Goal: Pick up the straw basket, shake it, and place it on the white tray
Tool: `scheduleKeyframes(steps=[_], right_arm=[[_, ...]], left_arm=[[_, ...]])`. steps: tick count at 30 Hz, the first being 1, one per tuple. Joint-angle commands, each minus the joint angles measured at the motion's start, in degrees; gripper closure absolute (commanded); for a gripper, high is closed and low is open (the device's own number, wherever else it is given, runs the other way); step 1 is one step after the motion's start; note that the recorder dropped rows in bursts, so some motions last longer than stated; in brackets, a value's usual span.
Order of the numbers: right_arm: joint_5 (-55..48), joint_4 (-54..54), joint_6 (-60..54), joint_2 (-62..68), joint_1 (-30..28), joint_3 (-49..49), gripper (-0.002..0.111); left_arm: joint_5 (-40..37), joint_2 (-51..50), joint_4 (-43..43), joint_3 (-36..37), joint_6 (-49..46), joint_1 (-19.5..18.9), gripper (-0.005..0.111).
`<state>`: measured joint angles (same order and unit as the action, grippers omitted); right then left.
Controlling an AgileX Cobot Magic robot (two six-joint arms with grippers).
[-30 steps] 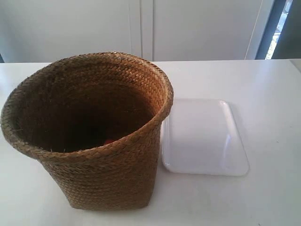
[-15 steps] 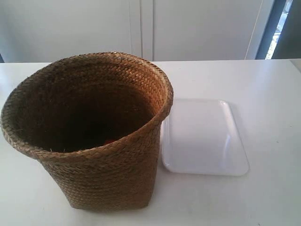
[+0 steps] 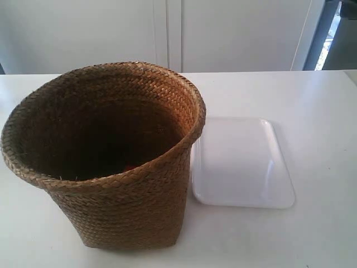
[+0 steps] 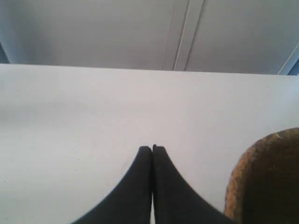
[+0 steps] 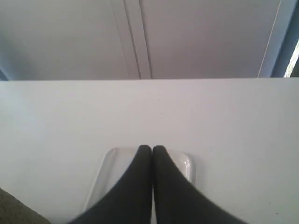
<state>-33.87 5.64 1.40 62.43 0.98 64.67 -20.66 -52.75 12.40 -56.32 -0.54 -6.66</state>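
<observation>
The left gripper [image 4: 152, 148] has its two black fingers pressed flat together, holding nothing. It is level over bare table [image 4: 70, 116] and points at the far edge, with the basket [image 4: 266, 177] rim just beside it. The right gripper [image 5: 152, 148] is likewise pinched closed and empty. It also points at the far edge, over the near end of the tray [image 5: 105, 170], with the basket [image 5: 14, 210] off to one side.

In the exterior view the basket [image 3: 128, 212] stands upright, long axis vertical and mouth up, well short of the table's [image 3: 312, 100] far edge. The tray [image 3: 240, 162] lies flat just beside its base.
</observation>
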Motion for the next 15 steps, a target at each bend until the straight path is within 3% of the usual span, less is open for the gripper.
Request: scheduleKeyframes(steps=[1,5,9,15], right_arm=[[-8.4,-0.3,-1.4,6.4,-0.5,8.5,0.108],[-15.1,2.1,-1.8,12.4,-0.5,15.1,0.105],[-23.7,7.0,-6.1,16.7,-0.3,20.1,0.092],[-23.9,9.2,-6.4,17.2,-0.3,19.9,0.091]], left_arm=[[-9.0,-6.9,0.5,-8.6,0.5,-2.9,0.107],[-21.2,-14.4,3.6,-16.6,-2.2,-3.1,0.107],[-33.9,-19.0,9.7,-22.1,-10.8,-3.1,0.107],[-36.9,-18.2,9.6,-22.4,-13.0,-3.1,0.107]])
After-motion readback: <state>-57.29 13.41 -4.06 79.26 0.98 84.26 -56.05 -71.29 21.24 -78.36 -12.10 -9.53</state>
